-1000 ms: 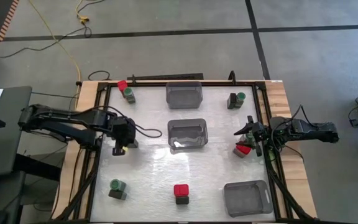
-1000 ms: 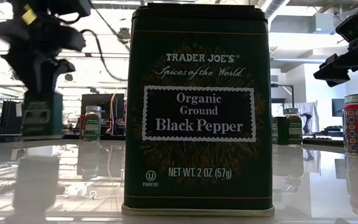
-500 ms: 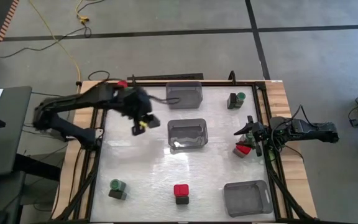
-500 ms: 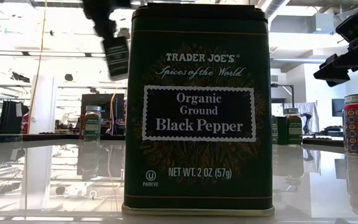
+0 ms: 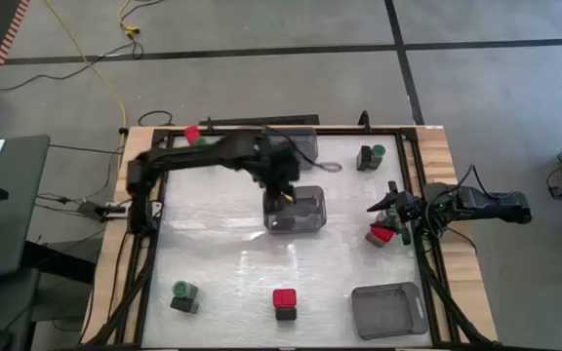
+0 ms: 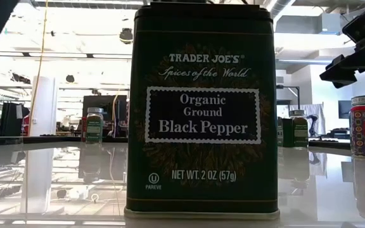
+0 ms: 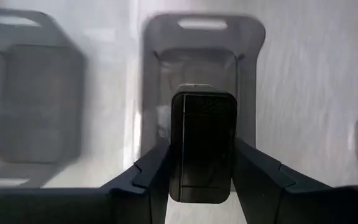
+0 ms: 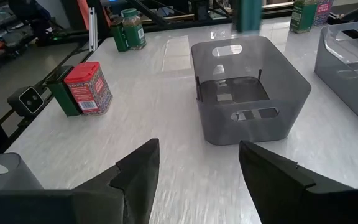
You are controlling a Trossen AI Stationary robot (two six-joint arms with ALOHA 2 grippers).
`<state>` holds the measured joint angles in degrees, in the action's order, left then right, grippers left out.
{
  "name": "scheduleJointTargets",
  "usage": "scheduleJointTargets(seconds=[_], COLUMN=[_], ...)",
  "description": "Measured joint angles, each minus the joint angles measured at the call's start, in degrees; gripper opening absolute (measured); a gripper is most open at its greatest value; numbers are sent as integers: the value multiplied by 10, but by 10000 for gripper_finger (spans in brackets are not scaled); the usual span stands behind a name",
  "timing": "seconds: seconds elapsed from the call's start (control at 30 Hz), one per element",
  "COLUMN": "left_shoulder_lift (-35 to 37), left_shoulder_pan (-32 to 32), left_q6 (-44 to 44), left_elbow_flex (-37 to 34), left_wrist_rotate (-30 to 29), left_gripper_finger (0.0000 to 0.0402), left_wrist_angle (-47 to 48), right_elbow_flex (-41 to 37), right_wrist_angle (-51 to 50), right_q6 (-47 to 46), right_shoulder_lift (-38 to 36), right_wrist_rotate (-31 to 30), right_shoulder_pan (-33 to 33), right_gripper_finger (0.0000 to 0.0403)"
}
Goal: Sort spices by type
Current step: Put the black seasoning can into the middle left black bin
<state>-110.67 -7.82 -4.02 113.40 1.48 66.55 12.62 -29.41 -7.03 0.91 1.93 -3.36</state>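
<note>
My left gripper (image 5: 286, 200) is shut on a black spice tin (image 7: 202, 146) and hovers over the middle grey bin (image 5: 305, 219). My right gripper (image 5: 395, 208) is open at the table's right edge, just beyond a red-capped jar (image 5: 381, 235) that stands on the table, and touches nothing. Other jars stand upright on their bases: a green-capped one (image 5: 372, 156) far right, another green-capped one (image 5: 184, 295) near left, and a red-capped one (image 5: 284, 302) at the near edge. A black pepper tin just in front of that last one fills the low view. My left gripper pinches the black tin between its two fingers, one on each of two opposite sides (image 7: 178, 168). The fingers come from above, pointing down. The tin is lifted clear and hangs below the fingers over the middle bin's opening (image 7: 202, 62).
A second grey bin (image 5: 289, 146) sits at the far edge, partly under my left arm, and a third (image 5: 388, 310) at the near right corner. A red-capped and a green-capped jar (image 5: 195, 136) stand at the far left corner. A black frame (image 5: 154, 253) rims the table.
My left gripper has lifted the black tin off the table's left side. It carried the tin up and toward the far edge, then right across the table to above the middle bin. The tin has left the low view. My right arm kept still.
</note>
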Motion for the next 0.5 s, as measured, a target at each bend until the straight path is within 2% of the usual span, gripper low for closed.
scheduleJointTargets(seconds=[0.33,0.5], left_shoulder_lift=[-81,-84], left_shoulder_pan=[18,3], left_q6=[-17,-34], left_elbow_flex=[-4,-24], left_wrist_rotate=[-1,-2], left_gripper_finger=[144,144], left_wrist_angle=[-25,-54], right_elbow_flex=[0,0], right_wrist_angle=[0,0], right_q6=[0,0], right_shoulder_lift=[0,0], right_wrist_rotate=[0,0], right_shoulder_pan=[0,0], right_gripper_finger=[249,249])
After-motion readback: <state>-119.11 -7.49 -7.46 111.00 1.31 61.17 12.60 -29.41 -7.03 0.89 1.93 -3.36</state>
